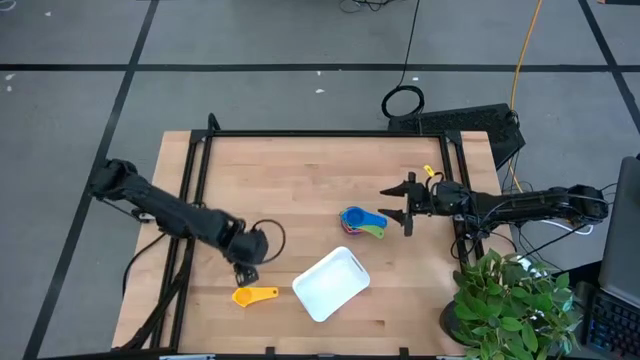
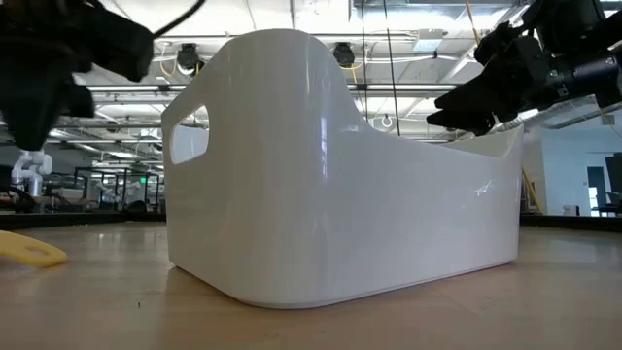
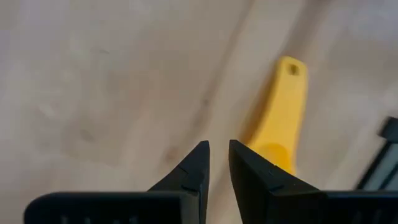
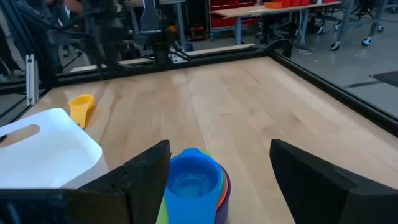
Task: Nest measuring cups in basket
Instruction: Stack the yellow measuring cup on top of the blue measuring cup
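- High view first: the yellow measuring cup [image 1: 254, 296] is lying alone on the wooden table [image 1: 300, 180], just off the basket's left end. Its long axis runs roughly left-right, with the handle pointing right toward the basket and the bowl end to the left.
- Left gripper [image 1: 246, 272] hovers right above that yellow cup, slightly toward the far side of it. In the left wrist view the two dark fingers [image 3: 193, 165] are nearly pinched together with only a thin slit between them and nothing in it, so it's clenched on air. The cup's handle [image 3: 283, 112], hang-hole at the tip, stretches away from the fingertips beside the right-hand finger.
- White basket [image 1: 331, 284] sits near the front middle of the table, turned at an angle so its long axis runs diagonally, the right end farther back.
- Stack of nested measuring cups [image 1: 362, 222], blue one on top, sits just behind the basket's right end, not touching it. Green and blue handles fan out to the right, toward the right arm.
- Right gripper [image 1: 404, 204] is just right of the stack with its jaws spread wide, released, holding nothing. In the right wrist view the blue cup [image 4: 191, 177] sits right between the two fingers, close in front of them.
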You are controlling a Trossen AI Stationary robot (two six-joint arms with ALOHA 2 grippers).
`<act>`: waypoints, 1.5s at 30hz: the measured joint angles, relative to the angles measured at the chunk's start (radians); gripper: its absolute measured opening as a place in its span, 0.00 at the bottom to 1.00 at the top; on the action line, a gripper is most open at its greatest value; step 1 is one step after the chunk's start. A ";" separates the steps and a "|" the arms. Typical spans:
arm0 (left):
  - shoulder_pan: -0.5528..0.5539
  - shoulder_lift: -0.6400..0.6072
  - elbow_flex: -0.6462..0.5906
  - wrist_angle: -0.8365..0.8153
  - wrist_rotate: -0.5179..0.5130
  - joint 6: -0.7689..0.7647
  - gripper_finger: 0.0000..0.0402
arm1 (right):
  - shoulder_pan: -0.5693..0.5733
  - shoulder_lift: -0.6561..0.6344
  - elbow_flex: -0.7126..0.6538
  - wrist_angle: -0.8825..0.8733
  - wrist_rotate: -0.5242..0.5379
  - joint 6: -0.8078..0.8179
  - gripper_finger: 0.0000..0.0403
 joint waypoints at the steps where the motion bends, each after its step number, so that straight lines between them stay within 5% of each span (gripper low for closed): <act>1: -0.025 0.000 -0.003 0.009 0.000 -0.039 0.16 | -0.002 0.000 0.000 0.000 0.000 0.000 0.66; 16: -0.200 0.007 -0.131 0.202 -0.020 -0.347 0.16 | -0.004 0.000 0.000 -0.005 0.000 0.000 0.66; 39: -0.224 0.177 -0.140 0.339 0.027 -0.346 0.15 | -0.004 0.000 0.001 -0.019 0.002 -0.001 0.66; 45: -0.217 0.177 -0.140 0.339 0.032 -0.349 0.03 | -0.004 0.000 0.001 -0.019 0.002 -0.007 0.66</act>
